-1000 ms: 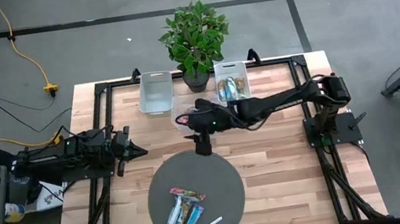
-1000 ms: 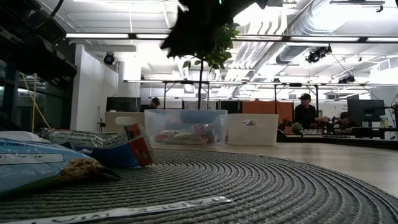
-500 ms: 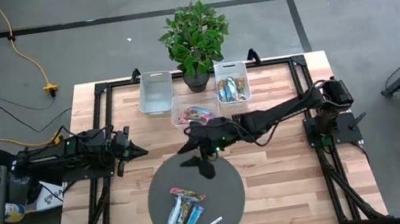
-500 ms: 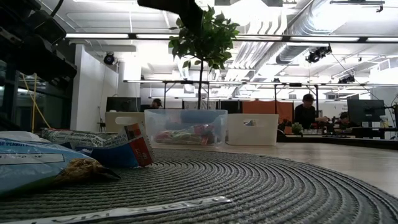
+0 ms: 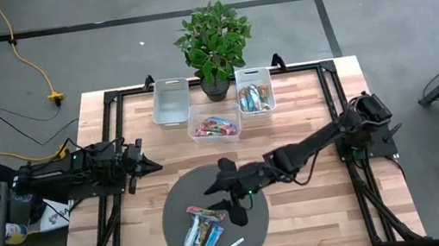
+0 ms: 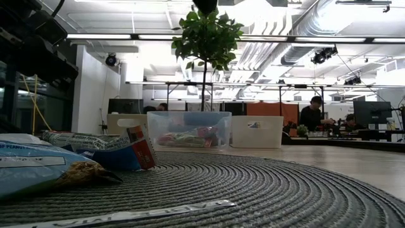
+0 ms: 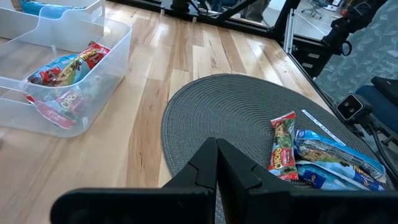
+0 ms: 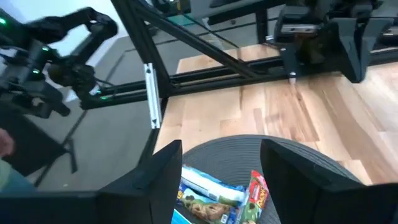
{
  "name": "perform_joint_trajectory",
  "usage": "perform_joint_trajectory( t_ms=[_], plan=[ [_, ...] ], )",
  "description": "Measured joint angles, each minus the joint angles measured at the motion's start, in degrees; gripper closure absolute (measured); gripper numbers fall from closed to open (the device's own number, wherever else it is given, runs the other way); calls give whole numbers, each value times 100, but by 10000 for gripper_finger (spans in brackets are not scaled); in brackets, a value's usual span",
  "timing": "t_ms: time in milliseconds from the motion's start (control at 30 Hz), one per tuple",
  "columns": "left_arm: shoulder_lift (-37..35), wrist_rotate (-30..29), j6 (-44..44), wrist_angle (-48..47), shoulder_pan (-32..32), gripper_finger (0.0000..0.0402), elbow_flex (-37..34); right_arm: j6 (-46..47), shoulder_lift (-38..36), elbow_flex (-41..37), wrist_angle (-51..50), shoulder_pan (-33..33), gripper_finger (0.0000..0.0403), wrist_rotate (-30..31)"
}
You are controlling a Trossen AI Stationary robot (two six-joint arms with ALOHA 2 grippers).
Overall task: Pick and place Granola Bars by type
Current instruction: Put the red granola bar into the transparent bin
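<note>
bench (image 5: 318,200): wood, holds round mat (image 5: 256,222)
right gripper (image 5: 229,198): above mat, fingers spread, empty
left gripper (image 5: 145,164): waits at bench's left side, fingers closed
Granola Bars (image 5: 200,228): cluster on mat; others in bins (image 5: 215,129)

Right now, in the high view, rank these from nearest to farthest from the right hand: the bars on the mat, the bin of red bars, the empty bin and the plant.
From the right hand, open over the round mat:
1. Bars on the mat, just beside it, toward the table's front.
2. Bin of red bars, mid-table toward the back.
3. Empty bin, back left, and plant, back centre: too close to call.
</note>
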Motion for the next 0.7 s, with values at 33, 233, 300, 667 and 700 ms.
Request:
perform_joint_trajectory(
  t_ms=[33, 233, 300, 667, 700],
  plan=[
    [1, -2, -1, -1, -2, 401, 0, 0, 28, 0, -1, 56, 203, 144],
    [0, -26, 0, -1, -2, 401, 0, 27, 315, 2, -99, 291, 202, 585],
    [-1, -26, 0, -1, -1, 401, 0, 24, 449, 2, -70, 333, 203, 602],
    [-1, -20, -1, -1, -2, 401, 0, -29, 1118, 2, -97, 343, 201, 825],
    [0, -20, 0, -1, 0, 401, 0, -77, 1172, 1, -123, 346, 201, 765]
  ],
)
